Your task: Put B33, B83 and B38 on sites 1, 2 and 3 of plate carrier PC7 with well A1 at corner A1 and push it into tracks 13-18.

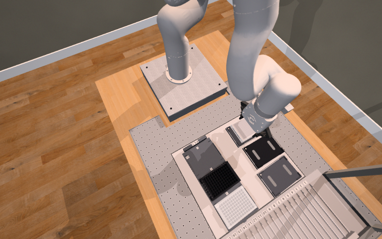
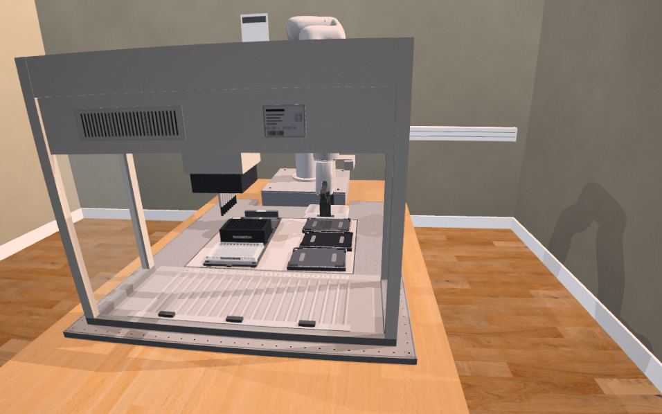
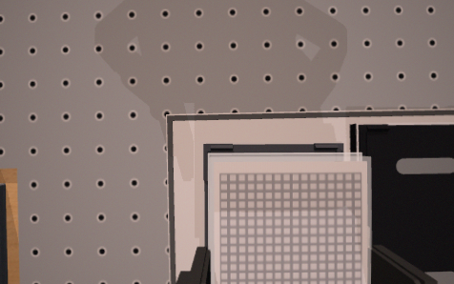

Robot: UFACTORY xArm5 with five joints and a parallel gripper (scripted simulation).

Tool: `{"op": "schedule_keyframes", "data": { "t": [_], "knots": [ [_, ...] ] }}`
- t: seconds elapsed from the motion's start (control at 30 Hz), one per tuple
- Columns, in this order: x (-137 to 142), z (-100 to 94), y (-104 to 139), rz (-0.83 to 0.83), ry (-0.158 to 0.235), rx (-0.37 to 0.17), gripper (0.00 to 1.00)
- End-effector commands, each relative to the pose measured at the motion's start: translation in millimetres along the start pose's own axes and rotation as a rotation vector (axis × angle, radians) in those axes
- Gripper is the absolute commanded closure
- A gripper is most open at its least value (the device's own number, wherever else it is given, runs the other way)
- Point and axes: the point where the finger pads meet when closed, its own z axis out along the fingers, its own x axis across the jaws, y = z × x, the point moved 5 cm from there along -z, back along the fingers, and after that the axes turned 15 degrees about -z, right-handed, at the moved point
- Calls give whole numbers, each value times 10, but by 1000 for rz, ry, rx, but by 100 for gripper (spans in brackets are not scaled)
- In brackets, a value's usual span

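Wooden bench (image 2: 302,385) is carrying the perforated deck (image 1: 157,146), viewed from the arm's base outward. Nearest, by the bench's base-end right corner, B33 (image 1: 243,130) is being gripped across its width by the gripper (image 3: 291,267), jaws clamped on its two long sides, apparently lifted just clear of nest S1 (image 3: 215,149). Farther out and leftward, PC7 (image 1: 201,157) is lying with site 1 bare, its long axis roughly perpendicular to the plate's.
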Motion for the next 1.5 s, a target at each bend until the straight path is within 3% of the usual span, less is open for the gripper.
{"op": "schedule_keyframes", "data": {
  "t": [0.0, 1.47],
  "knots": [
    [10, -101, -2, 0, 3, -2, 100],
    [10, -735, -4, 0, 3, -2, 100]
  ]
}}
